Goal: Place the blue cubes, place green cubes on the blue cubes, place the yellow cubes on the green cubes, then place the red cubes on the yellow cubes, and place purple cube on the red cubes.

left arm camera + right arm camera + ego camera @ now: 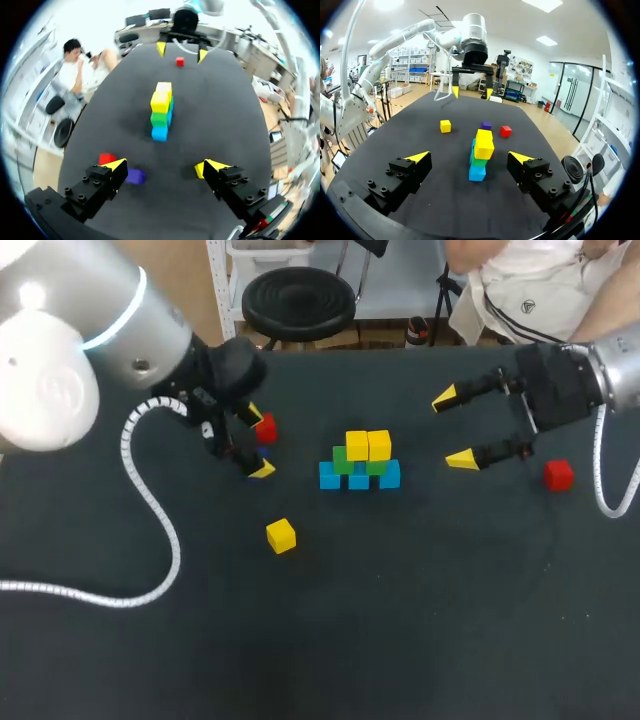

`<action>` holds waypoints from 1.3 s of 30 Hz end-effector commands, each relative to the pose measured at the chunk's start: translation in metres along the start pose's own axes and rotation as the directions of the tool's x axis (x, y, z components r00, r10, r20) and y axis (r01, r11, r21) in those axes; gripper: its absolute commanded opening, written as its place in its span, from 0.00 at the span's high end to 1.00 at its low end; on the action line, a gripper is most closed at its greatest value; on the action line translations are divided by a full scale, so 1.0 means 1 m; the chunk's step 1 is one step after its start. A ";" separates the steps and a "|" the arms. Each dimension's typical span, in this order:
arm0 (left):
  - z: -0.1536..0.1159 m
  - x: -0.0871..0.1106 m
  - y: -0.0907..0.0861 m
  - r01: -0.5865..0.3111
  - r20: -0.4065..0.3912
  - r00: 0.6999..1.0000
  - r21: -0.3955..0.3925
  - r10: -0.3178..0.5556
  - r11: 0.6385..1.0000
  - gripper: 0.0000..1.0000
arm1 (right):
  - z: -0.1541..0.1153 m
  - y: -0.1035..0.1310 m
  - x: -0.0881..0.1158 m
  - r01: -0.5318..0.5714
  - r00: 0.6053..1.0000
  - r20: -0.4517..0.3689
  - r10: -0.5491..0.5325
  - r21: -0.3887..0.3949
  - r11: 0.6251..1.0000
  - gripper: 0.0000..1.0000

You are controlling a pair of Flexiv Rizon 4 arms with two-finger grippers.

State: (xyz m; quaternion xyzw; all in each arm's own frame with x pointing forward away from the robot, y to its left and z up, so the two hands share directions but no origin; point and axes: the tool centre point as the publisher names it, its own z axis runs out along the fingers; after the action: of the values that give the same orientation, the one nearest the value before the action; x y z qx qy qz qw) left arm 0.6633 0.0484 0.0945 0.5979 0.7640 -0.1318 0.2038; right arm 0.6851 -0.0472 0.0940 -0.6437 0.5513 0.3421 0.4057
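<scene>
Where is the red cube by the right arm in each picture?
Head view: red cube beside the right end effector, near the view's right side.
Left wrist view: far ahead, beyond the stack, seen between the right end effector's tips.
Right wrist view: not in it; the other red cube shows there.
Shared landmark: the stack.

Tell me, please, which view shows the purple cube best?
Left wrist view: the purple cube lies close beside the left gripper. Right wrist view shows it small behind the stack; the head view barely shows it.
</scene>
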 end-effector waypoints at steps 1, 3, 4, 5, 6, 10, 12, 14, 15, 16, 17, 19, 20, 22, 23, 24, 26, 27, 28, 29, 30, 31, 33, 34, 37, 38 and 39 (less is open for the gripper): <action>-0.011 0.011 -0.033 0.103 -0.017 0.994 -0.138 -0.106 0.985 0.00 | 0.000 0.000 0.000 0.001 1.000 0.001 -0.001 0.000 1.000 0.00; -0.011 0.014 -0.044 0.134 -0.021 0.990 -0.158 -0.139 0.978 0.00 | 0.000 0.000 0.000 0.001 1.000 0.001 -0.001 0.000 1.000 0.00; -0.010 0.015 -0.049 0.149 -0.015 0.988 -0.158 -0.153 0.976 0.00 | 0.000 0.000 0.000 0.001 1.000 0.001 -0.001 0.000 1.000 0.00; -0.009 0.017 -0.053 0.162 -0.006 0.986 -0.161 -0.165 0.974 0.00 | 0.000 0.000 0.000 0.001 1.000 0.001 -0.001 0.000 1.000 0.00; -0.008 0.018 -0.055 0.172 -0.003 0.985 -0.168 -0.175 0.971 0.00 | 0.000 0.000 0.000 0.001 1.000 0.001 -0.001 0.000 1.000 0.00; -0.002 0.019 -0.070 0.200 0.019 0.980 -0.164 -0.199 0.966 0.00 | 0.000 0.000 0.000 0.001 1.000 0.001 -0.001 0.000 1.000 0.00; 0.003 0.017 -0.076 0.197 0.025 0.980 -0.135 -0.195 0.971 0.00 | 0.000 0.000 0.000 0.001 1.000 0.001 -0.001 0.000 1.000 0.00; 0.010 0.015 -0.079 0.184 0.002 0.983 -0.103 -0.185 0.977 0.00 | 0.000 0.000 0.000 0.001 1.000 0.001 -0.001 0.000 1.000 0.00; 0.010 0.015 -0.079 0.184 0.002 0.983 -0.103 -0.185 0.977 0.00 | 0.000 0.000 0.000 0.001 1.000 0.001 -0.001 0.000 1.000 0.00; 0.010 0.015 -0.079 0.184 0.002 0.983 -0.103 -0.185 0.977 0.00 | 0.000 0.000 0.000 0.001 1.000 0.001 -0.001 0.000 1.000 0.00; 0.010 0.015 -0.079 0.184 0.002 0.983 -0.103 -0.185 0.977 0.00 | 0.000 0.000 0.000 0.001 1.000 0.001 -0.001 0.000 1.000 0.00; 0.010 0.015 -0.079 0.184 0.002 0.983 -0.103 -0.185 0.977 0.00 | 0.000 0.000 0.000 0.001 1.000 0.001 -0.001 0.000 1.000 0.00; 0.010 0.015 -0.079 0.184 0.002 0.983 -0.103 -0.185 0.977 0.00 | 0.000 0.000 0.000 0.001 1.000 0.001 -0.001 0.000 1.000 0.00; 0.010 0.015 -0.079 0.184 0.002 0.983 -0.103 -0.185 0.977 0.00 | 0.000 0.000 0.000 0.001 1.000 0.001 -0.001 0.000 1.000 0.00; 0.010 0.015 -0.079 0.184 0.002 0.983 -0.103 -0.185 0.977 0.00 | 0.000 0.000 0.000 0.001 1.000 0.001 -0.001 0.000 1.000 0.00; 0.010 0.015 -0.079 0.184 0.002 0.983 -0.103 -0.185 0.977 0.00 | 0.000 0.000 0.000 0.001 1.000 0.001 -0.001 0.000 1.000 0.00; 0.010 0.015 -0.079 0.184 0.002 0.983 -0.103 -0.185 0.977 0.00 | 0.000 0.000 0.000 0.001 1.000 0.001 -0.001 0.000 1.000 0.00; 0.010 0.015 -0.079 0.184 0.002 0.983 -0.103 -0.185 0.977 0.00 | 0.000 0.000 0.000 0.001 1.000 0.001 -0.001 0.000 1.000 0.00; 0.010 0.015 -0.079 0.184 0.002 0.983 -0.103 -0.185 0.977 0.00 | 0.000 0.000 0.000 0.001 1.000 0.001 -0.001 0.000 1.000 0.00; 0.010 0.015 -0.079 0.184 0.002 0.983 -0.103 -0.185 0.977 0.00 | 0.000 0.000 0.000 0.001 1.000 0.001 -0.001 0.000 1.000 0.00; 0.010 0.015 -0.079 0.184 0.002 0.983 -0.103 -0.185 0.977 0.00 | 0.000 0.000 0.000 0.001 1.000 0.001 -0.001 0.000 1.000 0.00; 0.009 0.013 -0.075 0.183 0.028 0.983 -0.114 -0.181 0.977 0.00 | 0.000 0.000 0.000 0.001 1.000 0.001 -0.001 0.000 1.000 0.00; 0.009 0.006 -0.070 0.194 0.060 0.980 -0.123 -0.188 0.973 0.00 | 0.000 0.000 0.000 0.001 1.000 0.001 -0.001 0.000 1.000 0.00; 0.009 0.005 -0.069 0.206 0.076 0.977 -0.118 -0.198 0.971 0.00 | 0.000 0.000 0.000 0.001 1.000 0.001 -0.001 0.000 1.000 0.00; 0.011 0.004 -0.074 0.217 0.099 0.974 -0.120 -0.206 0.969 0.00 | 0.000 0.000 0.000 0.001 1.000 0.001 -0.001 0.000 1.000 0.00; 0.012 0.006 -0.077 0.224 0.106 0.971 -0.120 -0.212 0.967 0.00 | 0.000 0.000 0.000 0.001 1.000 0.001 -0.001 0.000 1.000 0.00; 0.012 0.009 -0.079 0.237 0.110 0.968 -0.122 -0.224 0.964 0.00 | 0.000 0.000 0.000 0.001 1.000 0.001 -0.001 0.000 1.000 0.00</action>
State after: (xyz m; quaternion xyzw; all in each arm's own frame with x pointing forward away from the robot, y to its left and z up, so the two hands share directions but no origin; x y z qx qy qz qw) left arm 0.5932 0.0271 0.0829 0.4888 0.8250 -0.1295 0.2523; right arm 0.6850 -0.0474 0.0939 -0.6437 0.5514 0.3421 0.4057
